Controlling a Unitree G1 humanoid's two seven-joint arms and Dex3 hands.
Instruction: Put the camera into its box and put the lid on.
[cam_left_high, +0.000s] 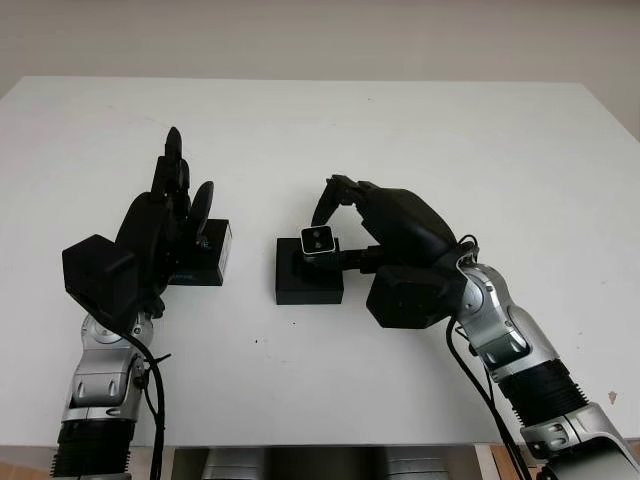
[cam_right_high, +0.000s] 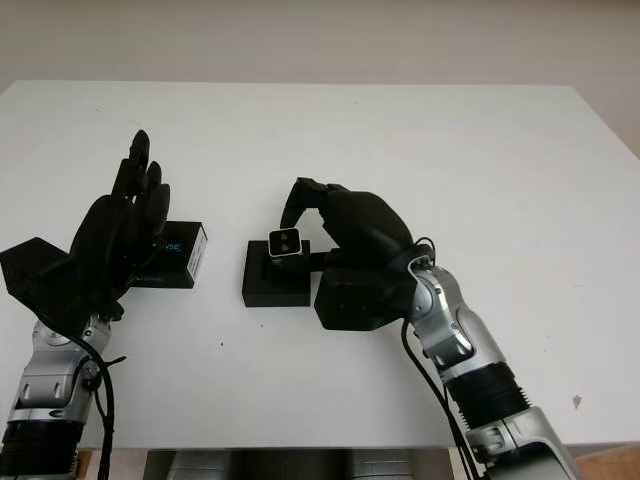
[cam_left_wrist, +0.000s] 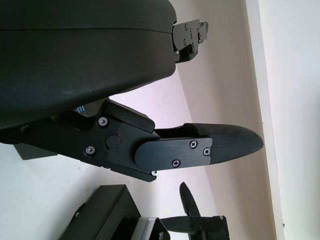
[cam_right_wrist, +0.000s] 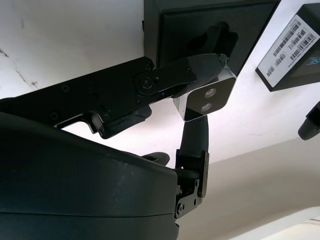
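Silver camera (cam_left_high: 318, 240) pinched in right hand (cam_left_high: 345, 225) just above black box (cam_left_high: 308, 280) for lowering in; left hand (cam_left_high: 165, 225) open beside lid (cam_left_high: 205, 255), ready.

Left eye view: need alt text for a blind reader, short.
The right hand holds a small black-faced camera just over an open black box at the middle of a white table. The left hand is open, over the black lid lying to the box's left.
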